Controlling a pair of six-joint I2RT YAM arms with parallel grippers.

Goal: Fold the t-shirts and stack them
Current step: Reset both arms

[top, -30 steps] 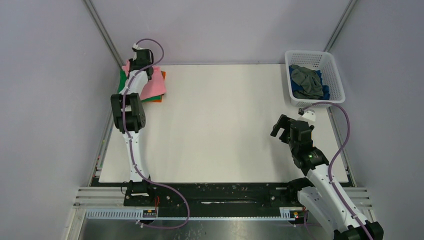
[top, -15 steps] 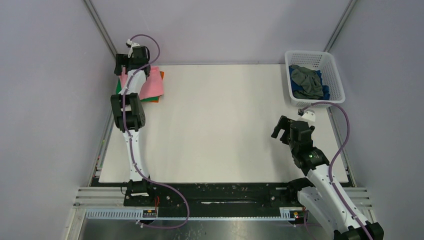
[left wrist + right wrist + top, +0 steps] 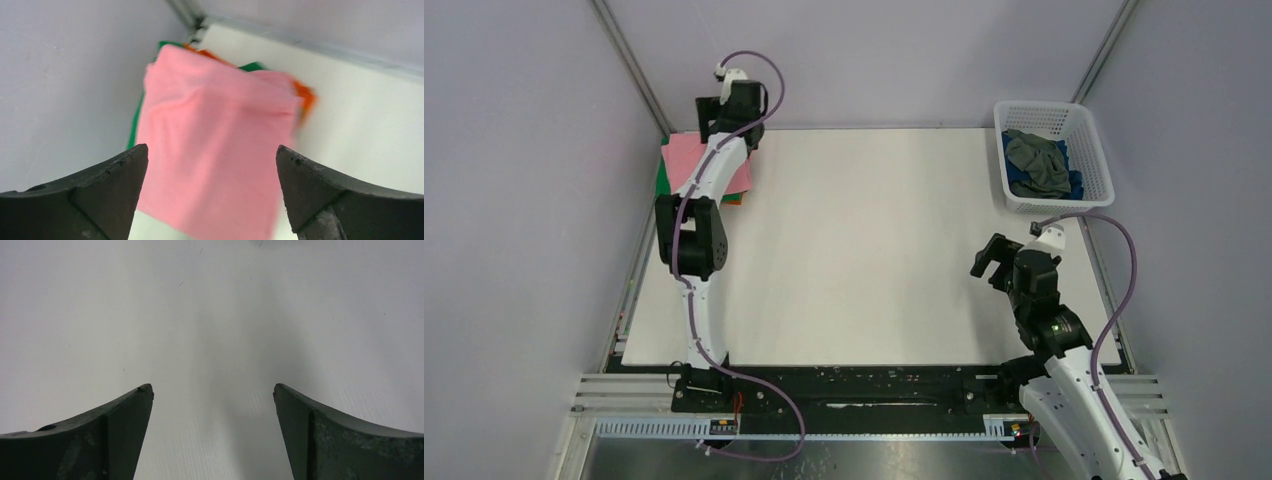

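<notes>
A folded pink t-shirt (image 3: 692,162) lies on top of a stack at the table's far left corner. A green t-shirt (image 3: 662,180) and an orange one (image 3: 735,199) peek out under it. In the left wrist view the pink t-shirt (image 3: 215,145) fills the middle, with green (image 3: 134,122) and orange (image 3: 306,97) edges showing. My left gripper (image 3: 716,122) hovers above the stack's far right side, open and empty (image 3: 211,150). My right gripper (image 3: 991,262) hangs open over bare table (image 3: 212,387) at the right. Grey (image 3: 1036,160) and blue (image 3: 1074,185) t-shirts lie crumpled in the basket.
The white lattice basket (image 3: 1052,110) stands at the far right corner of the white table (image 3: 874,250). Grey walls and metal frame posts close in the back and both sides, close to the stack.
My left gripper opened and let go of the pink t-shirt, then rose and shifted to the right, still over the stack. The pink t-shirt now lies flat. The right gripper barely moved.
</notes>
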